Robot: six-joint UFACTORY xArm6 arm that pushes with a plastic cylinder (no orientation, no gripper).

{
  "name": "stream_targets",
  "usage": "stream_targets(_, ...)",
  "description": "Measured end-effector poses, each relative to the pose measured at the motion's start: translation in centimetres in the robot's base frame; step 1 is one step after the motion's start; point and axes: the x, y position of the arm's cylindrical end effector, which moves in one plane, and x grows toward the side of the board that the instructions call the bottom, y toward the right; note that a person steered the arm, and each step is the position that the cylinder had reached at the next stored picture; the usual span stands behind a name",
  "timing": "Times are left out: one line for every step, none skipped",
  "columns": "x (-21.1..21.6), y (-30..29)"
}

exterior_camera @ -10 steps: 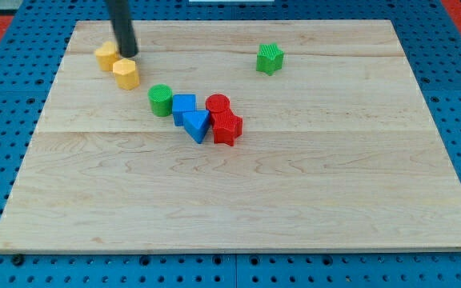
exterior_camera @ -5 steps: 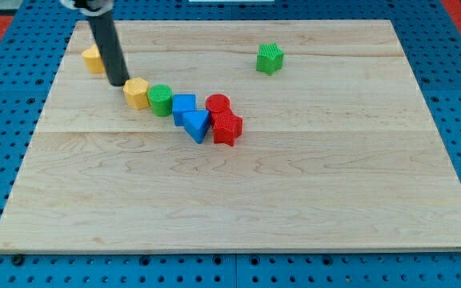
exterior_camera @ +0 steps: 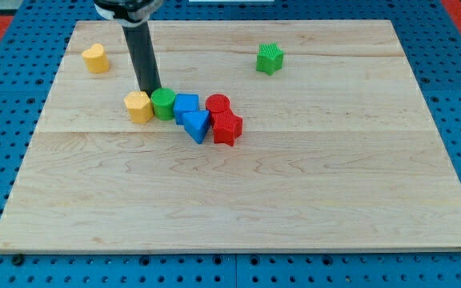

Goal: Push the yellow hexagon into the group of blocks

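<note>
The yellow hexagon (exterior_camera: 138,106) lies on the wooden board (exterior_camera: 238,200), left of centre, touching the left side of the green cylinder (exterior_camera: 163,103). The cylinder stands at the left end of a group with a blue cube (exterior_camera: 186,105), a blue triangle (exterior_camera: 197,126), a red cylinder (exterior_camera: 218,104) and a red block (exterior_camera: 226,127). My tip (exterior_camera: 150,91) stands just behind the seam between the yellow hexagon and the green cylinder, on the side toward the view's top.
A second yellow block (exterior_camera: 95,58), heart-like in shape, lies near the board's top left corner. A green star-like block (exterior_camera: 270,58) lies alone toward the top right. Blue pegboard (exterior_camera: 6,96) surrounds the board.
My tip moved from the top left toward the right and down. The yellow hexagon slid down and right against the green cylinder. The other yellow block shifted left earlier.
</note>
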Motion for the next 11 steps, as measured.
stream_targets(1.0,0.0)
stream_targets(-0.2,0.2)
stream_targets(-1.6,-2.1)
stream_targets(-1.6,-4.7)
stream_targets(0.9,-5.9)
stream_targets(5.6,-1.1)
stream_targets(6.5,-0.7)
stream_targets(6.7,-4.2)
stream_targets(10.1,-3.8)
stream_targets(11.8,-2.4)
stream_targets(11.7,-0.1)
